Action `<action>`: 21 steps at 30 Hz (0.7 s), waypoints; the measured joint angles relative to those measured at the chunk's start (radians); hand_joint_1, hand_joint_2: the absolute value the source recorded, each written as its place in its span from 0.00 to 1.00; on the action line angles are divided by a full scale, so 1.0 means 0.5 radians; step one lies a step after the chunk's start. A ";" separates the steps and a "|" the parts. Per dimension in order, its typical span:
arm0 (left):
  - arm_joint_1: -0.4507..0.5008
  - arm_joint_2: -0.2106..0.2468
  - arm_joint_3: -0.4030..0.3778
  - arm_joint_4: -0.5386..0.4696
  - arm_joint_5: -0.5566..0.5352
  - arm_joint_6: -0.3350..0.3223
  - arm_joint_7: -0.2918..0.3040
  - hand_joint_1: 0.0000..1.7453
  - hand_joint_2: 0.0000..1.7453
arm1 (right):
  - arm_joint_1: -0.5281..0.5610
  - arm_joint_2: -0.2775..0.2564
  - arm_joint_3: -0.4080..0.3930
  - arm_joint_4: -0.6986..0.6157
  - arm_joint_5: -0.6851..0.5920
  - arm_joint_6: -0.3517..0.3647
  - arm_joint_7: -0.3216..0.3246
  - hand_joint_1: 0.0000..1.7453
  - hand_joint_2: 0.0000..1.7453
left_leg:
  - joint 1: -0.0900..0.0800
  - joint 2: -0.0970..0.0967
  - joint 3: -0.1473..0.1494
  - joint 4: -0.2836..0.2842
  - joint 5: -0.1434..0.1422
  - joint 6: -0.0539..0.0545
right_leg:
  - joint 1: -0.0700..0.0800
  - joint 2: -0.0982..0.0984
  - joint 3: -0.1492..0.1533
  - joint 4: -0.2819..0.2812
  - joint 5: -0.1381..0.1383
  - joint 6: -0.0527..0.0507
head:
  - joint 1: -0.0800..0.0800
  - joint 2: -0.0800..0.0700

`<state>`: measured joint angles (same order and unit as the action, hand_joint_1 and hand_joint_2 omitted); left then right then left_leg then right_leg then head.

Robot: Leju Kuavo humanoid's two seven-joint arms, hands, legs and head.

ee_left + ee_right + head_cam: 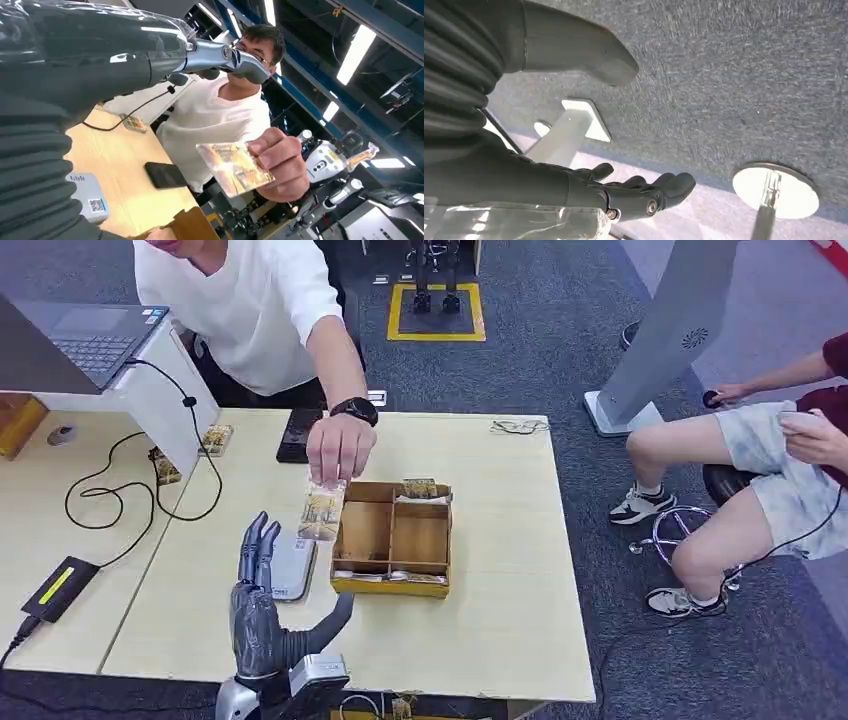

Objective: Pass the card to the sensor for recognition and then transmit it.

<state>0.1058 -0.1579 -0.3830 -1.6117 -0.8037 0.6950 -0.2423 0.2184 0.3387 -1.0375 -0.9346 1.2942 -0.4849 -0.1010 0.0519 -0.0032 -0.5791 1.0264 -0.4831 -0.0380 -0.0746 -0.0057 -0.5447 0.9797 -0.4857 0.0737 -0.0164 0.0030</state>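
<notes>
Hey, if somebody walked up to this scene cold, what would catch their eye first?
Probably the person's hand reaching over the table, holding a card out above the robot's raised left hand, whose fingers are spread and holding nothing. Just beside the card sits a wooden divided tray with more cards in its compartments, and a small grey sensor lies flat next to the tray.

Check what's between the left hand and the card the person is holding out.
Head view: the grey sensor lies on the table between the left hand and the card, which a person's hand holds above it.
</notes>
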 joint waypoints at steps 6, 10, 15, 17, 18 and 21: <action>-0.201 0.038 0.027 0.090 0.183 -0.051 0.064 0.00 1.00 | -0.135 -0.018 -0.277 0.125 0.332 0.005 -0.192 0.00 1.00 | 0.000 0.000 0.000 0.000 0.003 -0.001 | 0.000 0.001 0.001 0.000 0.001 -0.001 | 0.001 0.000; -0.343 0.063 0.055 0.207 0.230 -0.086 0.100 0.00 1.00 | -0.238 -0.049 -0.423 0.243 0.422 -0.046 -0.247 0.00 1.00 | 0.000 0.000 0.001 0.000 0.005 0.000 | 0.000 0.002 0.000 0.000 0.004 -0.001 | 0.001 0.000; -0.462 0.085 0.088 0.332 0.160 -0.053 0.134 0.00 1.00 | -0.313 -0.089 -0.517 0.370 0.466 -0.090 -0.269 0.00 1.00 | 0.000 0.000 0.000 0.000 0.005 0.000 | 0.000 0.002 0.000 0.000 0.004 0.000 | 0.000 0.000; -0.511 0.089 0.099 0.392 0.031 -0.023 0.201 0.00 1.00 | -0.335 -0.118 -0.547 0.428 0.505 -0.121 -0.287 0.00 1.00 | 0.000 0.000 -0.001 0.000 0.005 0.000 | 0.000 0.002 -0.001 0.000 0.004 0.000 | 0.001 0.000; -0.538 0.090 0.117 0.420 -0.069 -0.018 0.219 0.00 1.00 | -0.348 -0.135 -0.559 0.458 0.525 -0.139 -0.295 0.00 1.00 | 0.000 0.000 0.000 0.000 0.005 0.000 | 0.000 0.002 -0.001 0.000 0.004 0.000 | 0.001 0.000; -0.613 0.059 0.253 0.501 -0.558 -0.010 0.182 0.00 1.00 | -0.378 -0.207 -0.571 0.588 0.553 -0.218 -0.293 0.00 1.00 | 0.000 0.000 0.000 0.000 0.005 0.000 | 0.000 0.002 -0.001 0.000 0.004 0.000 | 0.000 0.000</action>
<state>-0.2008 -0.1282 -0.2566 -1.3614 -1.0826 0.6901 -0.1515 0.0293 0.2353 -1.3230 -0.6404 1.5705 -0.5940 -0.2476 0.0519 -0.0031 -0.5793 1.0265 -0.4807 -0.0380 -0.0745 -0.0045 -0.5450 0.9798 -0.4836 0.0736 -0.0164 0.0031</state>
